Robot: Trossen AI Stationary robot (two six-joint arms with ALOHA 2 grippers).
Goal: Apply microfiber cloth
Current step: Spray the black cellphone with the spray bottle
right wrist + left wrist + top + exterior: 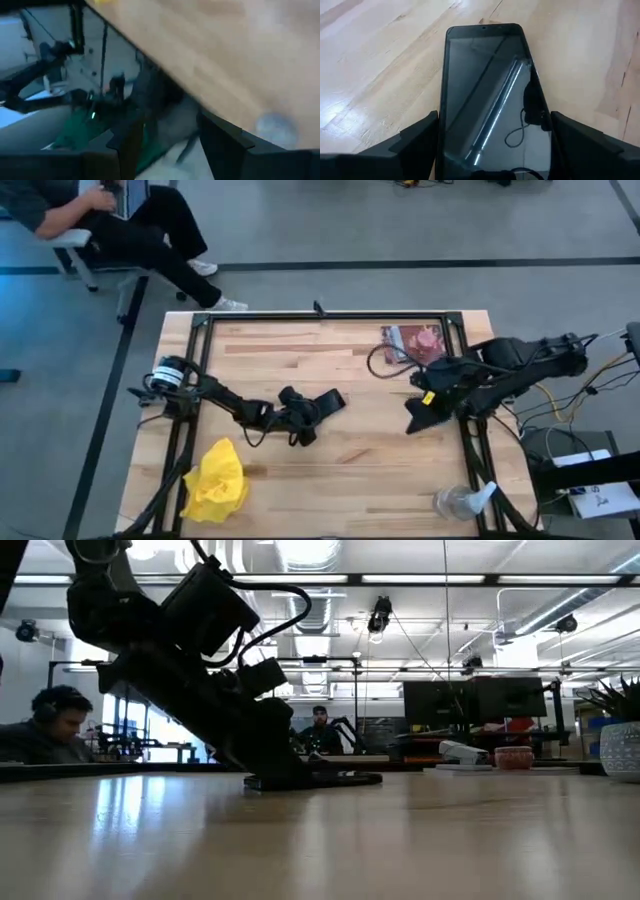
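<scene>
High view: left gripper spread astride phone, cloth well to its left; phone could skid when wiped.

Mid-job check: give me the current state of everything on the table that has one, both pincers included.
Microfiber cloth: crumpled at the near left table corner, untouched.
Phone: flat on the table, screen up and dark, between the left pincer's fingers.
Left pincer: open, straddling the phone mid-table.
Right pincer: open, holding nothing, near the table's right edge.
Spray bottle: standing upright, near right corner.

Left gripper low mid-table, jaws spread; right gripper raised, jaws apart.
</scene>
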